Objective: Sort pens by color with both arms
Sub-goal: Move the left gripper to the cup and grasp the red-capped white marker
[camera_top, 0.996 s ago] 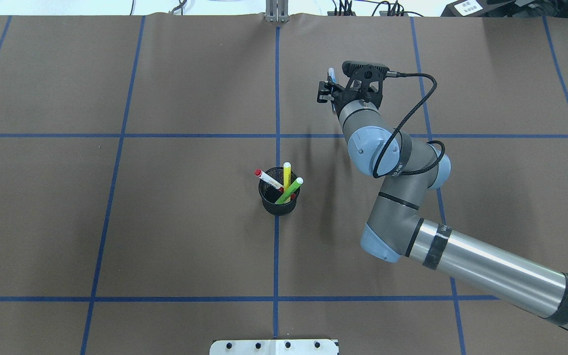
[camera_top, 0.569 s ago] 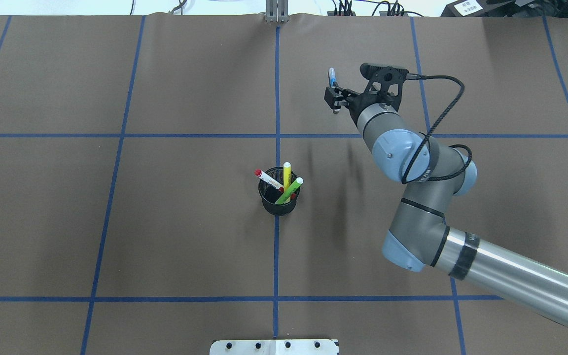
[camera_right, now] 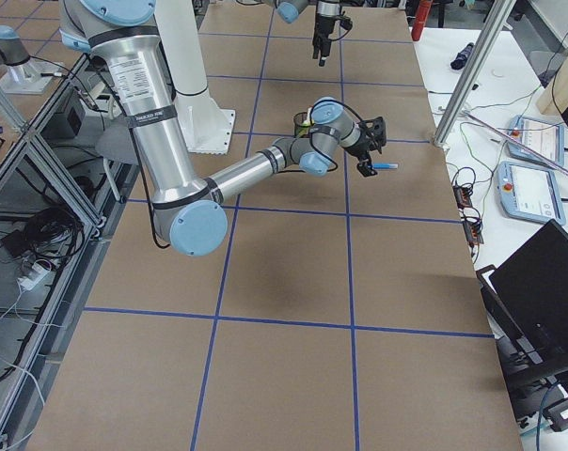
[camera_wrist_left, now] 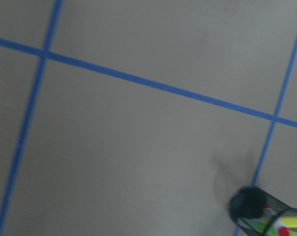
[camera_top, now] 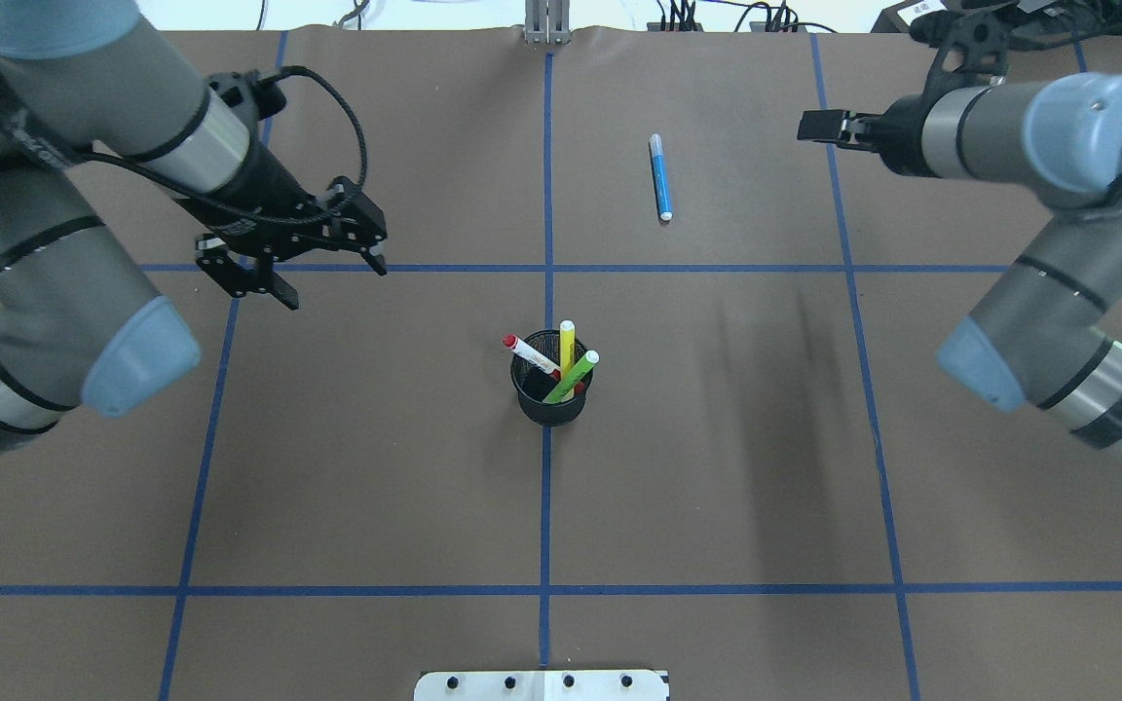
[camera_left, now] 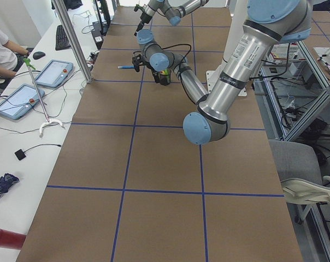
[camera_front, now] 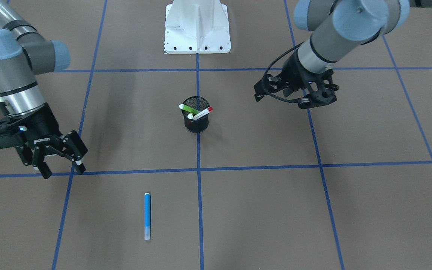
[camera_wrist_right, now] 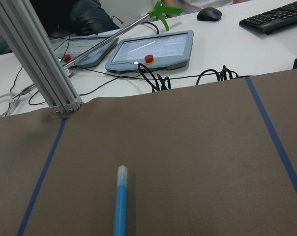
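Jaws spread (both), blue pen [camera_top: 659, 177] apart

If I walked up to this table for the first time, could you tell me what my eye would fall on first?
The black mesh cup at the table's centre stands out first, with a yellow pen, a green pen and a red-capped white pen poking out of it. Then the blue pen, lying alone on the robot's right side beyond the cup.

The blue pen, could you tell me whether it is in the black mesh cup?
No, the blue pen lies flat on the table, apart from the mesh cup.
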Controlling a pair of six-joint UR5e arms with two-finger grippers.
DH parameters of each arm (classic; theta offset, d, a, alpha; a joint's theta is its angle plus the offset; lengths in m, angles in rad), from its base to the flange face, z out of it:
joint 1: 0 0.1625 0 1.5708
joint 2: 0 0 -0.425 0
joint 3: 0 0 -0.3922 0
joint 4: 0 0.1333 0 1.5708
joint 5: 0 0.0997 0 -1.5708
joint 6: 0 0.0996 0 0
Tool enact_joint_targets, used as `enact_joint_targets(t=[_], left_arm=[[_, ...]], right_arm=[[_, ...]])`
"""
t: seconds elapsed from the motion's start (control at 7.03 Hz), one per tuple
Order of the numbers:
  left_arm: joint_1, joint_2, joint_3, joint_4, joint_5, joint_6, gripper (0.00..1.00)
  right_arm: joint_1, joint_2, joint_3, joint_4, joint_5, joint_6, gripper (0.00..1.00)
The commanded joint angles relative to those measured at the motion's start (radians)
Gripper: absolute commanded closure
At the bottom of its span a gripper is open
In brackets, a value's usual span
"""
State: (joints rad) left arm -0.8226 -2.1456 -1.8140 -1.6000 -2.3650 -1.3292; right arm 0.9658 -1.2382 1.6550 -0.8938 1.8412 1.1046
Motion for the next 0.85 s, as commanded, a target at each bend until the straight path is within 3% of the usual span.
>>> enact_joint_targets(t=[0.0,0.14,0.28,0.43,0.71], left_arm=[[0.066,-0.062,0.135,-0.139,0.001,-0.078,0.0],[0.078,-0.126,0.244,-0.19,0.001,-0.155,0.0],[0.089,-0.141,0.274,-0.207,0.001,-0.166,0.0],[0.097,-0.142,0.275,-0.225,0.001,-0.168,0.01],[0.103,-0.146,0.312,-0.308,0.001,-0.174,0.09]], right_arm=[[0.204,-0.033,-0.004,-0.115,0.337,-0.122,0.01],[0.288,-0.067,-0.036,-0.122,0.498,-0.219,0.01],[0.369,-0.087,-0.094,-0.128,0.642,-0.32,0.01],[0.393,-0.099,-0.13,-0.126,0.694,-0.389,0.01],[0.392,-0.11,-0.129,-0.123,0.687,-0.391,0.01]])
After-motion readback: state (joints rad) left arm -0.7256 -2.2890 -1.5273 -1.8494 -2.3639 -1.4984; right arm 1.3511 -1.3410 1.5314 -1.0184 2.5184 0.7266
